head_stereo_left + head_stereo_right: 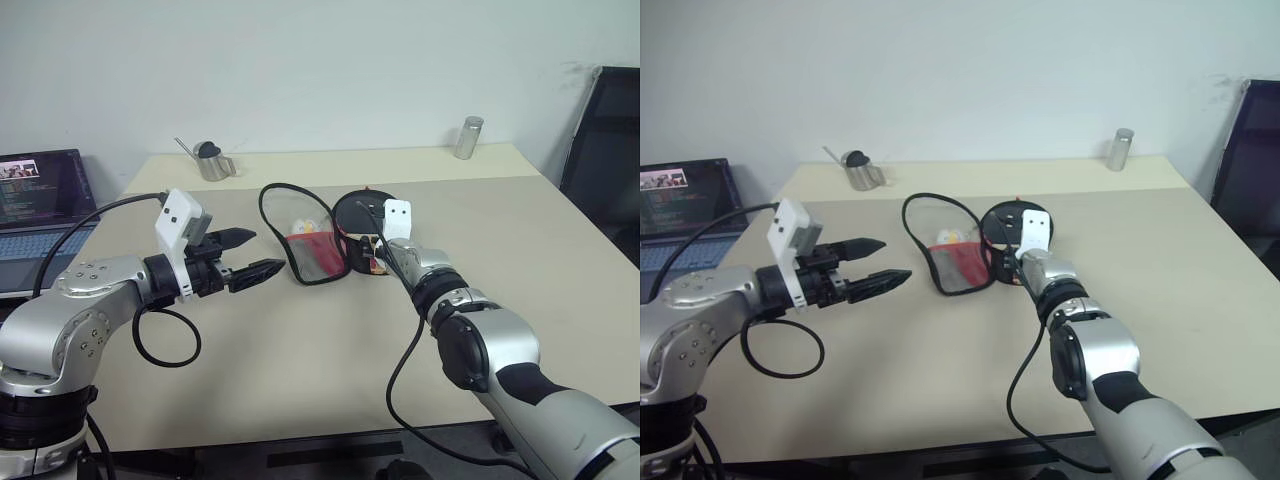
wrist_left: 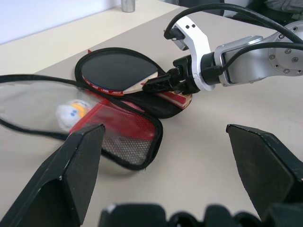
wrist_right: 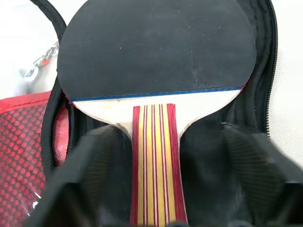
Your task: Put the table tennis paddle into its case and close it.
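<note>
The case (image 1: 300, 240) lies unzipped in the middle of the table, its mesh lid (image 2: 42, 104) flipped open toward my left with a small plush charm (image 2: 71, 111) under it. The table tennis paddle (image 3: 156, 47) rests flat in the case's black half (image 2: 163, 106), black rubber up, striped handle (image 3: 154, 161) pointing at my right arm. My right gripper (image 1: 372, 258) is open, with a finger on either side of the handle and a gap on each side. Open and empty, my left gripper (image 1: 262, 252) hovers a short way left of the lid.
A laptop (image 1: 40, 200) sits off the table's left edge. At the back of the table stand a small metal pitcher (image 1: 212, 162) and a metal cylinder (image 1: 467, 137). A black flat panel is at the far right. Bare tabletop (image 1: 300, 370) lies in front of the case.
</note>
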`<move>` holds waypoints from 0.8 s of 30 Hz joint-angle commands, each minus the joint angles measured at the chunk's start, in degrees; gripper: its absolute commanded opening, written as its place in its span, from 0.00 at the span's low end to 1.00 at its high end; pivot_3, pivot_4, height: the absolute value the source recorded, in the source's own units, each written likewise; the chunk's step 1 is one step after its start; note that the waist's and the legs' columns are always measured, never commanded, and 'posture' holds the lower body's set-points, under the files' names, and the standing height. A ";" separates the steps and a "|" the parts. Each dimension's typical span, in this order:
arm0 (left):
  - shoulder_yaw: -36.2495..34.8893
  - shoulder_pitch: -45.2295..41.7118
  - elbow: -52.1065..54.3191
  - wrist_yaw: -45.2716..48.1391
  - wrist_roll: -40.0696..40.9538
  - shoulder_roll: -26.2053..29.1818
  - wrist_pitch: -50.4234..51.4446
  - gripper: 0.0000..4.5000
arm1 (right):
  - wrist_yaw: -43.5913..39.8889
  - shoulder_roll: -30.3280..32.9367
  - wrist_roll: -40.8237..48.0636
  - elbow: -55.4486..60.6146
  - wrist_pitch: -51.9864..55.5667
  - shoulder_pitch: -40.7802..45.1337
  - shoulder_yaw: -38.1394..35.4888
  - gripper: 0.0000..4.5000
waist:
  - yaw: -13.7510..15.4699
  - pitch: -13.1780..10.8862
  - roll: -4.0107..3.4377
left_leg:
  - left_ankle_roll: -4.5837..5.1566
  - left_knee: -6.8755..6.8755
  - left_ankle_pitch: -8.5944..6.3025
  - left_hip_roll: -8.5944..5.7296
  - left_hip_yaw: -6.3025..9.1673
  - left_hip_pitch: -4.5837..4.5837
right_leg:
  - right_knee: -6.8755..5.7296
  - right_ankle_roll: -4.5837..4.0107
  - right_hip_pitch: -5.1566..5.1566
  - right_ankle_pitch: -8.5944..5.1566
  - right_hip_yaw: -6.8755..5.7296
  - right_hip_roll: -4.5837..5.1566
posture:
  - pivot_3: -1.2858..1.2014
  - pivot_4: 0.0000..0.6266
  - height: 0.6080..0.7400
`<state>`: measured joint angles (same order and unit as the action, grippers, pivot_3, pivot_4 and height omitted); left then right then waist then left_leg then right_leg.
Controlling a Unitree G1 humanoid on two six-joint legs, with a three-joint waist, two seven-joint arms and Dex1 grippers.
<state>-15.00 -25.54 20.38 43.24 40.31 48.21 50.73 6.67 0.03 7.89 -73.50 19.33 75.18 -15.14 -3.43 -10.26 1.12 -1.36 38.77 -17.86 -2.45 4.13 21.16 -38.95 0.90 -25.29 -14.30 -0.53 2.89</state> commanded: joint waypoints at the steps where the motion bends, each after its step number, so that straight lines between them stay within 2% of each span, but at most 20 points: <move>1: -1.62 -2.13 -0.76 -0.61 -0.19 0.48 -1.73 1.00 | -0.02 0.94 0.17 1.10 -1.18 0.70 -0.27 0.99 | 0.02 0.00 0.00 | 0.00 0.00 0.00 0.00 0.00 0.00 | 0.00 0.00 0.00 0.00 0.00 0.00 | 0.52 0.24 1.00; 4: -1.17 -3.74 -3.78 -1.51 -1.51 -0.40 -3.01 1.00 | -1.91 2.32 0.65 3.11 -0.53 1.75 -0.26 0.99 | 0.08 0.00 0.00 | 0.00 0.02 0.00 0.00 0.01 0.00 | 0.00 0.00 0.02 0.00 -0.01 0.00 | 0.52 0.24 1.00; 7: -2.04 -5.18 -10.12 -3.39 -3.27 -1.64 -4.70 1.00 | -9.24 5.71 2.92 13.25 5.19 2.10 0.22 0.99 | 0.14 0.00 0.00 | 0.00 0.04 0.00 -0.02 0.01 0.01 | -0.01 0.00 0.01 0.00 -0.01 0.00 | 0.52 0.24 1.00; 11: -2.40 -4.01 -17.14 -3.52 -5.73 -1.83 -7.17 1.00 | -19.40 10.95 9.11 36.59 20.29 -4.75 1.35 0.99 | 0.30 0.01 0.01 | 0.01 0.01 -0.01 0.00 0.05 0.04 | 0.02 0.00 0.00 0.00 -0.06 0.00 | 0.52 0.24 1.00; 14: -0.81 -7.48 -27.99 -8.60 -9.86 -5.81 -9.87 1.00 | -29.00 17.50 13.06 55.44 26.97 -15.00 4.81 0.99 | 0.83 0.12 0.13 | 0.04 -0.01 -0.05 0.00 0.13 0.05 | 0.12 0.01 0.05 0.00 -0.13 0.00 | 0.52 0.24 1.00; 20: 5.28 -15.85 -40.43 -10.79 -17.29 -12.77 -15.75 1.00 | -37.25 21.50 20.17 71.71 33.31 -23.13 6.32 0.99 | 1.54 0.10 0.14 | 0.20 0.17 -0.12 -0.05 0.04 0.03 | -0.06 0.04 0.03 0.08 -0.08 0.03 | 0.52 0.24 1.00; 24: 8.94 -20.59 -46.24 -8.65 -19.81 -15.86 -17.12 0.80 | -45.20 25.98 24.49 80.81 35.67 -28.36 9.63 1.00 | 1.60 0.13 0.19 | 0.07 0.15 -0.05 -0.02 0.09 0.04 | 0.03 0.03 0.04 0.08 -0.14 0.00 | 0.52 0.24 1.00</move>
<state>-6.37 -44.72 -25.13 33.52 21.55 32.14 35.29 -36.13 25.10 30.46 3.89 54.39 47.64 -6.16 -1.83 -10.14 1.31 -1.29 38.92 -17.92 -2.48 4.18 21.19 -38.90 0.93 -25.22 -14.21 -0.65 2.89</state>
